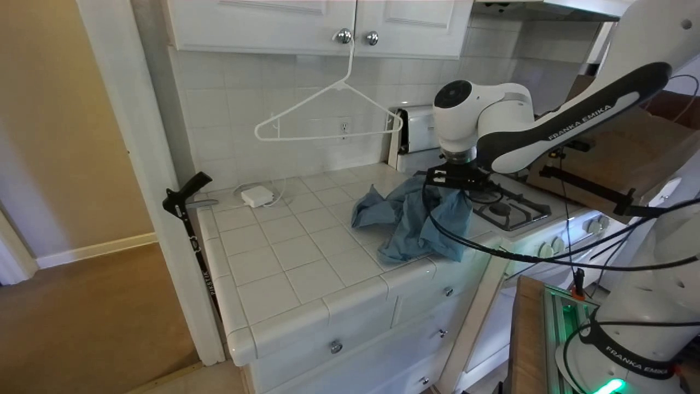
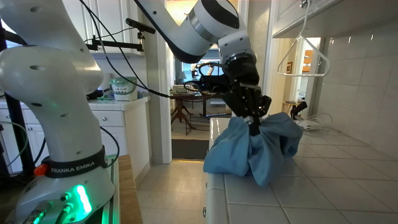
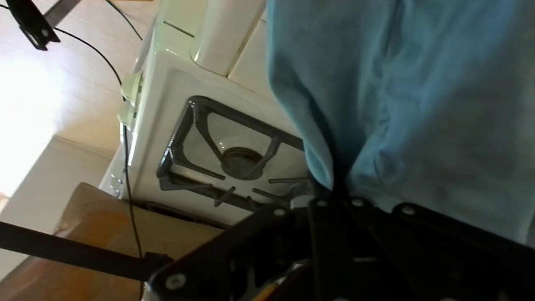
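So, at the left of an exterior view, a black pistol-grip stick (image 1: 178, 203) leans at the end of the white tiled counter (image 1: 306, 262). Left of center, a small white box (image 1: 257, 196) with a thin cable lies on the tiles near the wall. At upper center, a white clothes hanger (image 1: 340, 85) hangs by its hook from a round cabinet knob (image 1: 344, 35). Just right of center, a crumpled blue cloth (image 1: 407, 219) rests on the counter, one end reaching the front edge. The gripper (image 2: 254, 129) points down into it, clenched on a pinch of the fabric, with folds bunched around the fingertips. Farther right comes the gas stove (image 1: 547, 230), and at lower right the arm's white base (image 1: 640, 298) shows a green light. In the wrist view, a burner (image 3: 242, 163) sits left of center, while the cloth fills the right side.
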`<move>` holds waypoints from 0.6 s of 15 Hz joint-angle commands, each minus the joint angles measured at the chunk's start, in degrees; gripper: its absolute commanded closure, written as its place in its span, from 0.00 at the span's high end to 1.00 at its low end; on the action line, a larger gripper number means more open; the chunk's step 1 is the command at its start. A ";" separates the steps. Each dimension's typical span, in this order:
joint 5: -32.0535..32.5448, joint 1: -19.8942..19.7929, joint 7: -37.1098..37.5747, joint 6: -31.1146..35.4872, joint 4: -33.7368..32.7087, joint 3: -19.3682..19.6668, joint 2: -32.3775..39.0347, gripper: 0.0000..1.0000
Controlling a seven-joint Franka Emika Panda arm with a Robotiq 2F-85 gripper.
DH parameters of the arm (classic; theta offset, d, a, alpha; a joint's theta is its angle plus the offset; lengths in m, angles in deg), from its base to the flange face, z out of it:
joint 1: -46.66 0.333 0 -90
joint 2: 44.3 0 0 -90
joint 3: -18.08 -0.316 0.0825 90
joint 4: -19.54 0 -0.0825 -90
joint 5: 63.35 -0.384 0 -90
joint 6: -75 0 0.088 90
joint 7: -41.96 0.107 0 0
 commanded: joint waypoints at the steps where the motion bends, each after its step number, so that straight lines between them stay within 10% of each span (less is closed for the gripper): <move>1: 2.08 0.01 9.45 -4.19 -3.22 2.58 5.73 0.00; 8: 1.17 1.09 15.62 -4.82 -9.01 7.42 15.29 0.00; 9: 0.64 1.34 15.16 -5.37 -10.05 7.79 16.61 0.27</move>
